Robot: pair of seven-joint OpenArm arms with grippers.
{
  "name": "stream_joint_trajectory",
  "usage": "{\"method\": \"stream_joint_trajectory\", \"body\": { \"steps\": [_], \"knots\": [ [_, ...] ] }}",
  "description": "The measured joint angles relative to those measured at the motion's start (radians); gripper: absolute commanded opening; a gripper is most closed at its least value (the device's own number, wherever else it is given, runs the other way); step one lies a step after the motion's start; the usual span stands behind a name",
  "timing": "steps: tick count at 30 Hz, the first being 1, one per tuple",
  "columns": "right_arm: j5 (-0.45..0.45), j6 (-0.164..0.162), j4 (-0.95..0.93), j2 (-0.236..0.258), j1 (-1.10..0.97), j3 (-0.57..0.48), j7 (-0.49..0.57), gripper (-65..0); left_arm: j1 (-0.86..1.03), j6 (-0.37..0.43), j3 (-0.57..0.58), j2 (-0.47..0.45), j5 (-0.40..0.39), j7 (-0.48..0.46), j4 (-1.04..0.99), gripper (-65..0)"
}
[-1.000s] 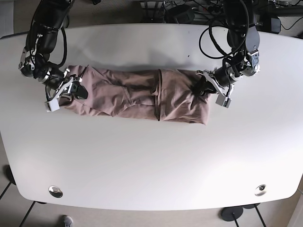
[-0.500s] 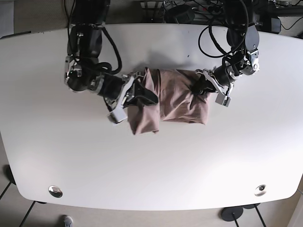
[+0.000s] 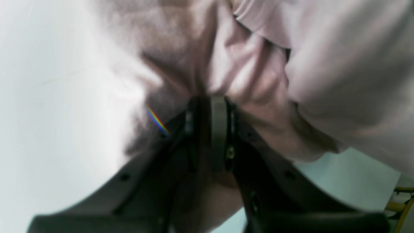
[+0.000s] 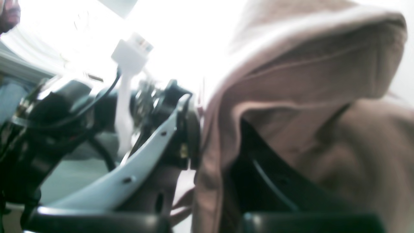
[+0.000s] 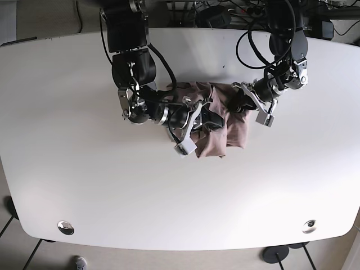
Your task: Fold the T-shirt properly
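Since a second ago, when the dusty-pink cotton T-shirt [image 5: 216,121] lay stretched long between both claws, the right gripper [image 5: 209,119] has swept its end across, doubling the cloth into a short bundle on the white oval table [image 5: 180,197]. That likely completes a crosswise fold. Its fingers are clamped together on a raised fold of shirt draped over them. Just beyond, the left gripper [image 3: 210,103] stays pinched shut on the bundle's far edge.

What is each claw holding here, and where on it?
Both claws hold the dusty-pink cotton T-shirt. The left claw is shut on a bunched edge at one end; the right claw grips a fold carried over towards it.
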Motion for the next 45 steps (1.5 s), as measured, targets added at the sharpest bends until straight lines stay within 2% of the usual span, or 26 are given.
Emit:
{"method": "stream_joint_trajectory", "body": {
  "steps": [3, 5, 7, 9, 10, 11, 14, 17, 20, 23, 24, 27, 30, 33, 37, 41, 43, 45],
  "knots": [
    [0.000, -0.020, -0.035, -0.001, 0.018, 0.000, 0.016, -61.7, 0.000, 0.000, 0.000, 0.000, -0.002, 0.000, 0.000, -60.8],
    [0.000, -0.047, -0.039, -0.001, 0.018, 0.000, 0.016, -61.7, 0.000, 0.000, 0.000, 0.000, -0.002, 0.000, 0.000, -60.8],
    [0.001, -0.089, -0.039, -0.002, 0.018, -0.003, 0.016, -59.8, 0.000, 0.000, -0.001, 0.000, -0.002, 0.000, 0.000, -60.8],
    [-0.003, -0.132, -0.039, 0.004, 0.027, -0.038, 0.019, -48.5, -0.006, 0.000, -0.003, 0.001, -0.005, 0.011, 0.004, -60.8],
    [0.000, -0.152, -0.039, 0.004, 0.036, -0.069, 0.016, -36.9, -0.014, 0.001, -0.005, 0.000, -0.014, 0.031, 0.022, -60.8],
    [0.012, -0.164, -0.037, 0.001, 0.040, -0.080, 0.017, -29.8, -0.014, 0.002, -0.012, 0.000, -0.047, 0.030, 0.040, -60.8],
    [0.019, -0.172, -0.002, -0.006, 0.035, -0.086, 0.020, -11.7, -0.013, 0.005, -0.088, -0.005, -0.124, 0.027, 0.121, -60.8],
    [0.016, -0.173, 0.046, 0.000, 0.034, -0.084, 0.016, -10.6, 0.015, -0.001, -0.171, -0.012, -0.149, 0.068, 0.188, -60.8],
    [0.020, -0.166, 0.129, 0.002, 0.004, -0.076, 0.018, -10.6, 0.053, 0.003, -0.384, -0.067, -0.138, 0.169, 0.213, -60.7],
    [0.024, -0.166, 0.222, 0.054, -0.042, -0.084, 0.016, -10.6, 0.092, 0.004, -0.531, -0.153, -0.129, 0.205, 0.213, -60.7],
    [0.023, -0.168, 0.240, 0.068, -0.061, -0.081, 0.018, -10.6, 0.110, 0.004, -0.547, -0.182, -0.130, 0.206, 0.213, -60.7],
    [0.016, -0.169, 0.245, 0.111, -0.125, -0.080, 0.012, -10.6, 0.138, 0.003, -0.578, -0.235, -0.134, 0.211, 0.213, -60.7],
    [0.016, -0.164, 0.226, 0.112, -0.181, -0.087, 0.013, -10.6, 0.153, 0.003, -0.617, -0.248, -0.136, 0.208, 0.218, -60.7],
    [-0.003, -0.176, 0.150, 0.117, -0.177, -0.169, 0.021, -10.6, 0.150, 0.003, -0.615, -0.241, -0.137, 0.210, 0.218, -60.7],
    [0.000, -0.176, 0.047, 0.074, -0.141, -0.283, 0.109, -10.6, 0.154, 0.003, -0.585, -0.241, -0.136, 0.211, 0.219, -60.7],
    [0.009, -0.176, -0.052, 0.001, -0.057, -0.365, 0.151, -10.6, 0.152, 0.000, -0.572, -0.233, -0.140, 0.210, 0.225, -60.7],
    [0.032, -0.176, -0.076, 0.000, -0.011, -0.429, 0.185, -10.6, 0.169, 0.001, -0.572, -0.235, -0.136, 0.210, 0.244, -60.7],
    [0.133, -0.184, -0.079, -0.001, 0.026, -0.458, 0.214, -10.6, 0.190, 0.000, -0.571, -0.235, -0.137, 0.210, 0.287, -60.7]
  ]
}}
